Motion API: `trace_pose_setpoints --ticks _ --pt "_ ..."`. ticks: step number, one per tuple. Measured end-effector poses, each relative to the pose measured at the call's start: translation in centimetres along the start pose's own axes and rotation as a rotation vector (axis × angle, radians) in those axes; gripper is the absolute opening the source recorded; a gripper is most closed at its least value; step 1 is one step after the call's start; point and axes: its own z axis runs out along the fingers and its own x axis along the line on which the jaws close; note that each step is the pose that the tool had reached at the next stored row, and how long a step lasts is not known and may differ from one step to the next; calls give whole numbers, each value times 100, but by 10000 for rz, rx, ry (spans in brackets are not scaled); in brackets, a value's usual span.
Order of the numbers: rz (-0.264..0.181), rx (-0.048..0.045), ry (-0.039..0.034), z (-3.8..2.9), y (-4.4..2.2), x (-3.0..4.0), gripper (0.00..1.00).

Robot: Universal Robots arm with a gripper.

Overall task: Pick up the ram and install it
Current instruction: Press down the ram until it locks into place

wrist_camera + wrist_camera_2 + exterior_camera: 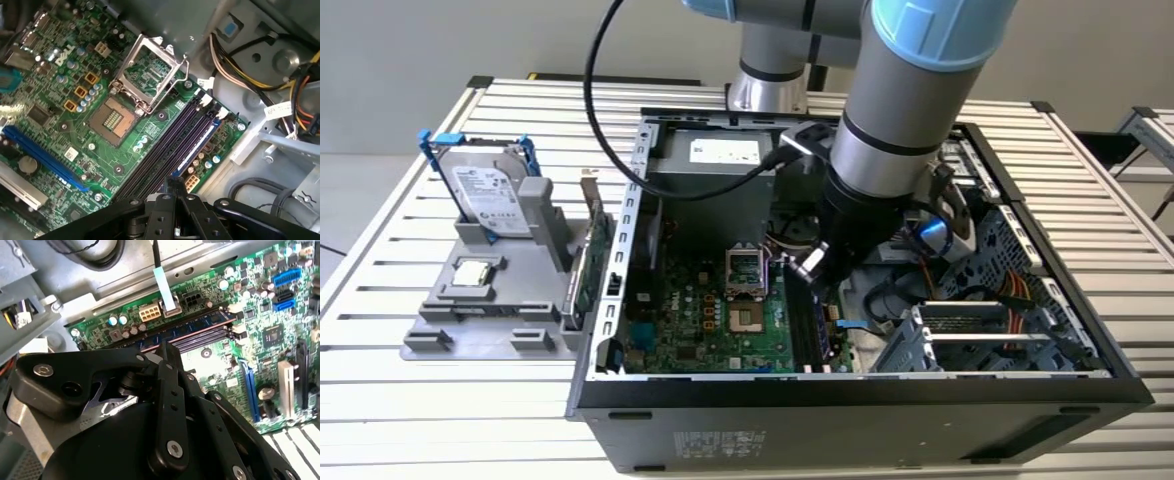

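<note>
The ram is a slim blue-green stick with dark chips, standing on edge in the outermost memory slot of the motherboard. In the first wrist view the ram is a thin blue line beside the dark empty slots. My gripper is down inside the open computer case, its black fingers closed together over the stick's top edge. The gripper sits over the slots, and in the exterior view the gripper hangs just right of the processor socket.
A grey holder on the exterior view's left carries a silver hard drive with blue rails and a green expansion card. Bundled cables and a drive cage crowd the case's right side. Case walls surround the arm.
</note>
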Motion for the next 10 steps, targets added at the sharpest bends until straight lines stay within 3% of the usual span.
trace_pose_setpoints --ticks 10 --pt "-1476 27 7 0 4 -3 0"
